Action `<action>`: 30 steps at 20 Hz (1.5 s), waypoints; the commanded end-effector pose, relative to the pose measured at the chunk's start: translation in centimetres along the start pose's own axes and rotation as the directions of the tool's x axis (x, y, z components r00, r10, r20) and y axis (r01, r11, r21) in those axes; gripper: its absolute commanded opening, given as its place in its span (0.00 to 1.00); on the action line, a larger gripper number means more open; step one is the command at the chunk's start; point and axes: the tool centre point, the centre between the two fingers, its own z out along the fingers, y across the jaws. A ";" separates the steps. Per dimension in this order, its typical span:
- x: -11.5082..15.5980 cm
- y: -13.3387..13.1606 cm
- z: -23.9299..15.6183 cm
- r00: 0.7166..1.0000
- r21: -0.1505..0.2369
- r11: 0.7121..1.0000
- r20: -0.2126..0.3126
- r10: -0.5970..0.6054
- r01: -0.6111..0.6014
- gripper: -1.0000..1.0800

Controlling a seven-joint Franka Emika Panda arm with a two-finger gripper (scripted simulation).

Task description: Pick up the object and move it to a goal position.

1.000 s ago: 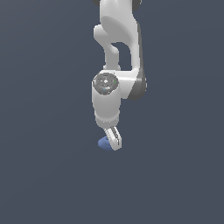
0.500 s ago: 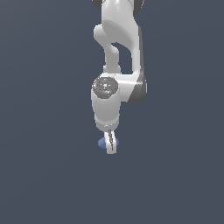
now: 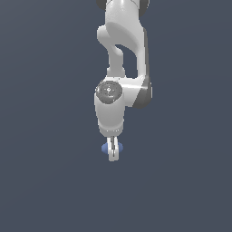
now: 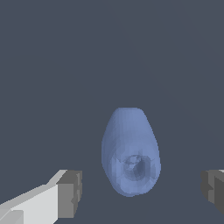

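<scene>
My gripper (image 4: 140, 188) is open. Its two gray pads (image 4: 70, 194) stand far apart, and the blue lump (image 4: 130, 151) is still below and ahead of them. Neither pad touches it. There is room on both sides, and the lump is much thinner than the gap.

The lump is shaped like an egg. Its long way runs across the line from one pad to the other, so when I squeeze, the pads should press on its two long sides. That is the narrow way, which I think is the good way to hold it. It sits a bit nearer to one pad than to the other.

From the outside camera, my gripper (image 3: 112, 152) points straight down. The blue lump (image 3: 105, 148) peeks out on both sides of the fingers, low by the tips.

I count one arm (image 3: 122, 68), one gripper with two fingers, and one blue lump. I see no mark for the goal spot.

I think the next thing is to lower further around the lump, then close and lift.
</scene>
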 end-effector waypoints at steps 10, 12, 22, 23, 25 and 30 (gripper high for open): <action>0.0 0.1 3.7 1.000 0.000 1.000 0.000 0.005 -0.005 0.96; 0.0 0.1 4.5 1.000 0.000 1.000 0.000 0.005 -0.005 0.96; 0.0 0.0 5.0 1.000 0.000 1.000 0.000 0.005 -0.005 0.00; 0.0 0.0 5.0 1.000 0.000 1.000 0.000 0.005 -0.005 0.00; 0.0 0.0 5.0 1.000 0.000 1.000 0.000 0.005 -0.005 0.00; 0.0 0.0 5.0 1.000 0.000 1.000 0.000 0.005 -0.005 0.00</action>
